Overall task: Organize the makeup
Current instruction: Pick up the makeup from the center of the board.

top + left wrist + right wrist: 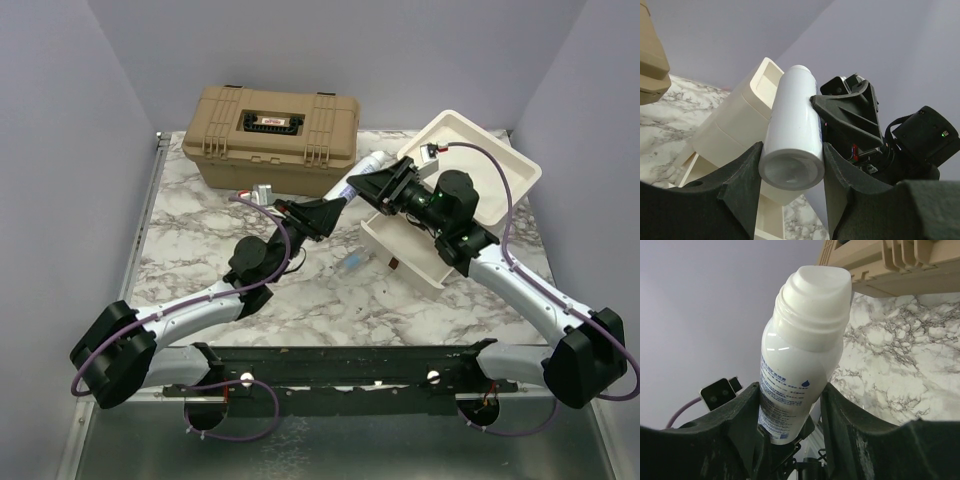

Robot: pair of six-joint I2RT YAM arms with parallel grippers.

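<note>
A pale white cylindrical tube (363, 168) with blue print is held in the air between both grippers, in front of the tan case. My left gripper (335, 203) is shut on its flat bottom end, and the left wrist view shows the tube (792, 125) pressed between both fingers of that gripper (791, 160). My right gripper (378, 185) closes round the body of the tube (800, 350), with its fingers on both sides (790, 400). A tiny light-blue piece (352, 262) lies on the marble. No brushes show.
The big tan latched case (270, 135) stands at the back left. The white drawer box (480, 165) sits at the back right under the right arm, also in the left wrist view (735, 125). A small silver item (262, 192) lies by the case.
</note>
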